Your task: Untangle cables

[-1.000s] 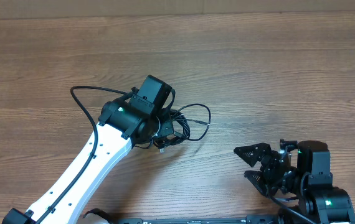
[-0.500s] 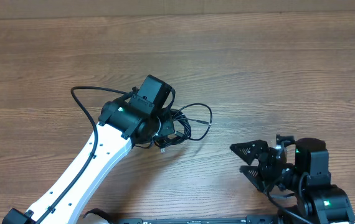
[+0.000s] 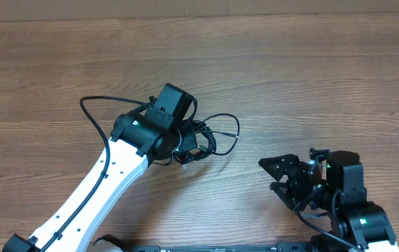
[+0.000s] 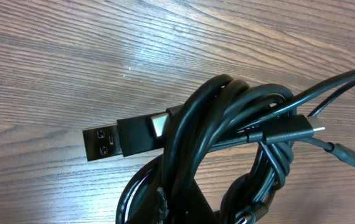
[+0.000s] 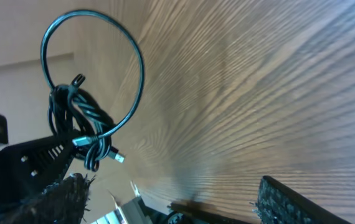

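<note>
The cables [image 3: 210,138] are a small knot of thin black cords with one wide loop sticking out to the right, near the table's middle. My left gripper [image 3: 185,143] sits on the knot's left side, mostly hidden under its wrist, and appears shut on the bundle. In the left wrist view the cables [image 4: 227,137] fill the frame, with a flat metal plug [image 4: 103,142] pointing left. My right gripper [image 3: 275,176] is open and empty, well to the right of the knot. In the right wrist view the cables [image 5: 81,130] hang at the upper left, beyond the left finger.
The wooden table [image 3: 311,77] runs across the whole view. The left arm's thick black cable [image 3: 91,112] loops out to the left of the wrist. The right arm's body [image 3: 357,217] fills the lower right corner.
My right gripper has shifted a little left and turned slightly, still open. The cable loop has edged slightly to the right. The left arm has barely moved.
</note>
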`<move>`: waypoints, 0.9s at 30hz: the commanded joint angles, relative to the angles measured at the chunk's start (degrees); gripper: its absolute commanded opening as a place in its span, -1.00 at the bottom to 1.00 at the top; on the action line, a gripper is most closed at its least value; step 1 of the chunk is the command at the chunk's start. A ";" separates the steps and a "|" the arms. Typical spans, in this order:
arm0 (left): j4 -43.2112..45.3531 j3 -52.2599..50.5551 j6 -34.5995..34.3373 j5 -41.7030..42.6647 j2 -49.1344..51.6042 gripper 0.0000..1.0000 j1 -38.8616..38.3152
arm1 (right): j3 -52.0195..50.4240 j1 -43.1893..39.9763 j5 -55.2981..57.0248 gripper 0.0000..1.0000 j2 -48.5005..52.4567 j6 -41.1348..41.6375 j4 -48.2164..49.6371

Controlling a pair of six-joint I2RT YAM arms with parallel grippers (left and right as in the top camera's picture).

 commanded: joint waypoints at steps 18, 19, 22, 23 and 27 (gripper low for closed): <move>2.03 0.76 -0.59 11.67 -0.48 -0.92 -0.48 | 1.09 22.82 6.03 0.47 27.80 16.52 40.59; 2.01 0.74 -0.57 11.63 -0.48 -0.91 -0.81 | 1.09 22.84 5.25 0.31 29.57 16.55 43.87; 1.81 0.70 -0.28 11.47 -0.48 -0.92 -2.08 | 1.09 22.82 2.01 -0.56 33.29 16.59 51.30; 1.79 0.63 -0.28 11.26 -0.48 -0.92 -2.49 | 1.09 22.82 0.83 -0.73 34.10 16.57 53.16; 0.83 0.26 0.07 7.93 -0.48 -0.92 -3.54 | 1.09 22.34 -0.98 -0.92 34.32 16.15 55.84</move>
